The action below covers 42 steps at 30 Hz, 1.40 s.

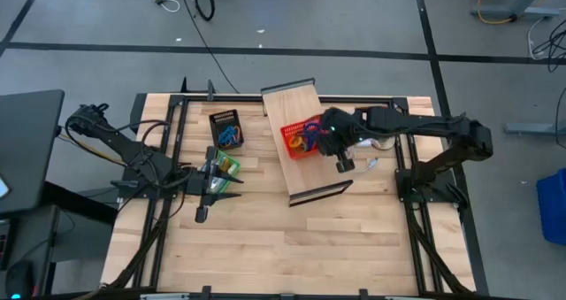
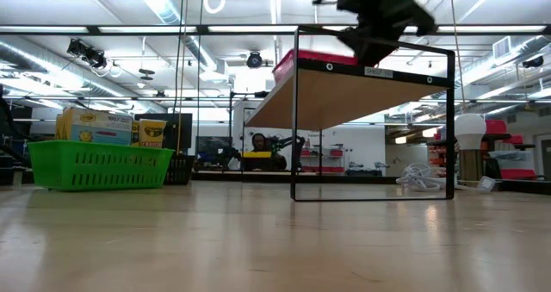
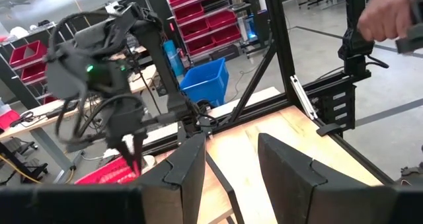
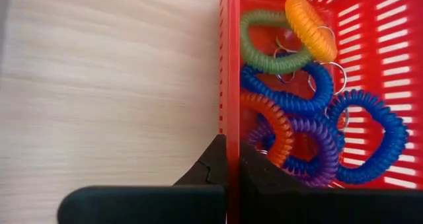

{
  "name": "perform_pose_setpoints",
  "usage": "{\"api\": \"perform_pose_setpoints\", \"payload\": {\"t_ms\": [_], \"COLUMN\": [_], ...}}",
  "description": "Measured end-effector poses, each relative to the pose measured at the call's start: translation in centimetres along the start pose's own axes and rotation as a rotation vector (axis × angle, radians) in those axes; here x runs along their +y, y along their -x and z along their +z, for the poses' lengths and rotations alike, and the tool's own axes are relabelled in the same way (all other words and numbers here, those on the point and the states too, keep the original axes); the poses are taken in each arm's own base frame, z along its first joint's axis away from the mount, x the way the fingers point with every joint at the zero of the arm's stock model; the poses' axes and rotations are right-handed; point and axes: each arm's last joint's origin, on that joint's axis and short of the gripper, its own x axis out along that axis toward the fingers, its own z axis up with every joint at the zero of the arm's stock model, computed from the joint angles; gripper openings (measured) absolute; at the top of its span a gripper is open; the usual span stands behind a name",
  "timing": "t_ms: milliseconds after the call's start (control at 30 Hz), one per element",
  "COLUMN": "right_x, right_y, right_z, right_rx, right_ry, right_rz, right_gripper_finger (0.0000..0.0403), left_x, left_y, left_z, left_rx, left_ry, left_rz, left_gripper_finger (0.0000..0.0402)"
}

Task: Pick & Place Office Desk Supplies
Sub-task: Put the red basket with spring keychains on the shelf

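A red basket (image 4: 330, 85) holding several coloured loops (image 4: 297, 112) sits upright over the long pale wooden board (image 1: 305, 150) at mid-table. My right gripper (image 4: 228, 154) is shut on the basket's wall; the high view shows it (image 1: 320, 145) at the basket's right side. A green basket (image 2: 99, 164) with yellow-and-green crayon boxes (image 2: 95, 127) stands on the table at left, and a black basket (image 1: 225, 127) with blue loops stands behind it. My left gripper (image 3: 230, 145) hovers open and level by the green basket (image 1: 228, 165), nothing between its fingers. My right gripper pinches the red basket's side wall at its rim (image 4: 229, 118). One finger (image 4: 215, 164) is outside and one (image 4: 261, 174) inside, among the loops. The fingers slant down from the table's right side. The basket stays upright over the board; whether its bottom rests there I cannot tell.
The board (image 2: 344, 94) stands raised on a black frame (image 2: 374, 197). A white bulb (image 2: 469, 137) with its coiled cable (image 2: 422, 176) lies at the right. A person's hand (image 3: 390, 16) shows beyond the table's edge, and a person (image 2: 258, 146) sits far behind.
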Motion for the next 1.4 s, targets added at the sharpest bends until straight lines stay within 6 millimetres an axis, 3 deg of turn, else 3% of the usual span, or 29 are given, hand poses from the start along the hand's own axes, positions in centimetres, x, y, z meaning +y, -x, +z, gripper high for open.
{"api": "perform_pose_setpoints", "payload": {"t_ms": [233,633,800,1400], "right_x": [-3.4,-7.5,-7.8,-7.5], "right_y": [-1.5,-1.8,-2.2,-2.2], "right_z": [-1.1,-1.9,-2.0,-0.9], "right_rx": [-0.005,-0.012,-0.02,0.033], "right_ry": [0.018,0.032,0.011,0.009], "right_rz": [-0.015,-0.034,-0.021,-0.162], "right_gripper_finger": [0.0002,0.0002,0.0007,0.0114], "left_x": [0.0,0.0,0.0,0.0], "left_y": [0.0,0.0,0.0,0.0], "left_z": [0.0,0.1,0.1,0.1], "left_rx": [-0.004,-0.006,-0.006,-0.006], "left_ry": [0.007,0.009,0.009,0.008], "left_rz": [0.002,0.002,0.002,0.002], "left_gripper_finger": [0.0146,0.0146,0.0146,0.0146]}}
